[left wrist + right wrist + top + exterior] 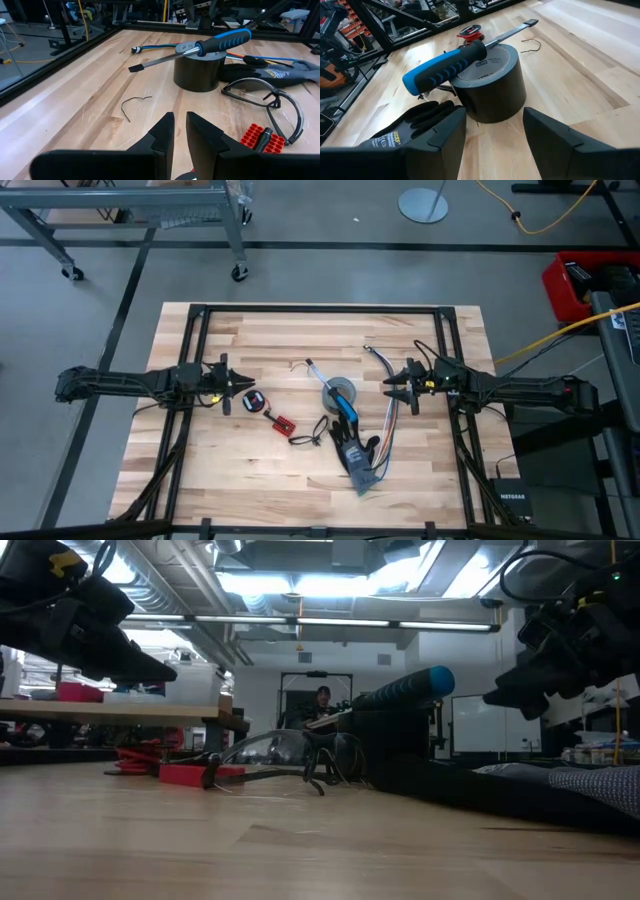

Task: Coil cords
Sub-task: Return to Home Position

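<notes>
Plainly the cords [253, 401] are light and springy: long white, orange, blue and black cords lying in 1 loose, uncoiled bundle. It lies on the worktop [200, 470] between the tape roll and the right gripper, far from the left gripper [180, 117], whose fingers sit almost together, holding nothing. Pinching across the whole bundle seems safer than taking 1 cord, which could separate. The right gripper [494, 111] hangs open beside the tape roll [500, 85] bearing a screwdriver [445, 67]. A red board [283, 422], glasses [265, 97] and a glove [415, 120] crowd the bundle's left.
</notes>
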You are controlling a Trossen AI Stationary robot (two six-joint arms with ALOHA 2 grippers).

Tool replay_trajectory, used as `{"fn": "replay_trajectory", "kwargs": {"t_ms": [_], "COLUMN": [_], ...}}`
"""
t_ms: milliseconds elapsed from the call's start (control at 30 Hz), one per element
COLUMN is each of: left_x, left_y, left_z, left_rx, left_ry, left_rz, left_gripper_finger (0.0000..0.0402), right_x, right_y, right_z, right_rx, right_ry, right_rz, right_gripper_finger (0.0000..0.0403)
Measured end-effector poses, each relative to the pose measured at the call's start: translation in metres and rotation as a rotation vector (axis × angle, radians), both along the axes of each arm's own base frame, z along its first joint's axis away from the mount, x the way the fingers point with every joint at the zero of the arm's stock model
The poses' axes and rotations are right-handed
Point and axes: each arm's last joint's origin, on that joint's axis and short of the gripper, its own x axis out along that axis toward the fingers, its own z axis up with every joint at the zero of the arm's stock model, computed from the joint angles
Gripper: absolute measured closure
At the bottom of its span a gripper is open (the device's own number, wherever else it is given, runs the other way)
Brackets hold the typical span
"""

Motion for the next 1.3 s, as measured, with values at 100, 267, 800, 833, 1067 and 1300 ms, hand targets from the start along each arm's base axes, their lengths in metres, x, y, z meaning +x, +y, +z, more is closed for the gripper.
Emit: {"fn": "replay_trajectory", "kwargs": {"t_ms": [100,267,800,833,1067,1300], "left_x": [0.0,0.0,0.0,0.0,0.0,0.0], "left_y": [0.0,0.0,0.0,0.0,0.0,0.0], "left_z": [0.0,0.0,0.0,0.0,0.0,0.0], "left_rx": [0.0,0.0,0.0,0.0,0.0,0.0], "left_ry": [0.0,0.0,0.0,0.0,0.0,0.0], "left_rz": [0.0,0.0,0.0,0.0,0.0,0.0], "left_gripper_finger": [0.0359,0.0359,0.0359,0.0359,0.0359,0.0359], "right_x": [0.0,-0.001,-0.02,-0.021,-0.026,-0.028], "right_y": [0.0,0.0,0.005,0.006,0.007,0.007], "right_z": [0.0,0.001,0.023,0.024,0.03,0.033], "right_rx": [0.0,-0.002,-0.06,-0.064,-0.083,-0.093], "right_ry": [0.0,-0.006,-0.231,-0.245,-0.316,-0.355], "right_rz": [0.0,0.001,0.002,0.002,0.001,0.001], "right_gripper_finger": [0.0203,0.0203,0.0203,0.0203,0.0203,0.0203]}}
